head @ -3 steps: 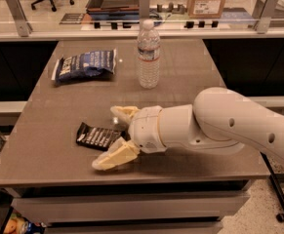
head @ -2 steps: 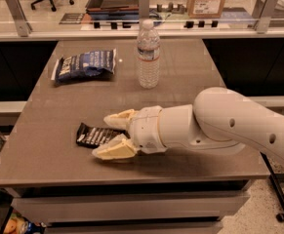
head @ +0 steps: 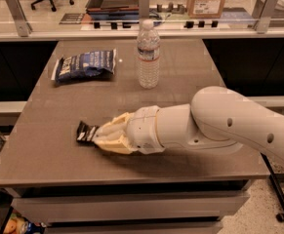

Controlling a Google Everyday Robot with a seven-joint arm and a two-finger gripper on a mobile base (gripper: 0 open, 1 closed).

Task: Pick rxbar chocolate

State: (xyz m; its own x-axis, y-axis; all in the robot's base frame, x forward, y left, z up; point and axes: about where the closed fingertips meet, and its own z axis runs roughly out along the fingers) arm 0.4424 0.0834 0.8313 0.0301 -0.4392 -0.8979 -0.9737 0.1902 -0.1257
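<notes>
1. On the near left part of the desk (head: 190, 82), the rxbar chocolate (head: 85, 132) lies flat. Its black wrapper with white lettering pokes out to the left from under the gripper (head: 98, 139).
2. The gripper sits low against the desk surface at the bar's right end, on the white arm (head: 219, 121) that reaches in from the right. The jaws stand drawn close together over that end, so I judge they have hold of it (the contact itself is hidden behind the gripper's cream body).
3. From where I stand the bar looks light, thin and fairly stiff along its length, with a little give. The wrapper is likely smooth and slick, so a shallow pinch could let it slide out. It is hardly fragile.
4. The sound hold is across the narrow width, pressing on the two long edges. Taken at one end as here, the free half may droop or swing on the lift, so a firm squeeze seems wise.
5. The water bottle (head: 148, 55) and the blue snack bag (head: 84, 65) sit well apart toward the far side.
</notes>
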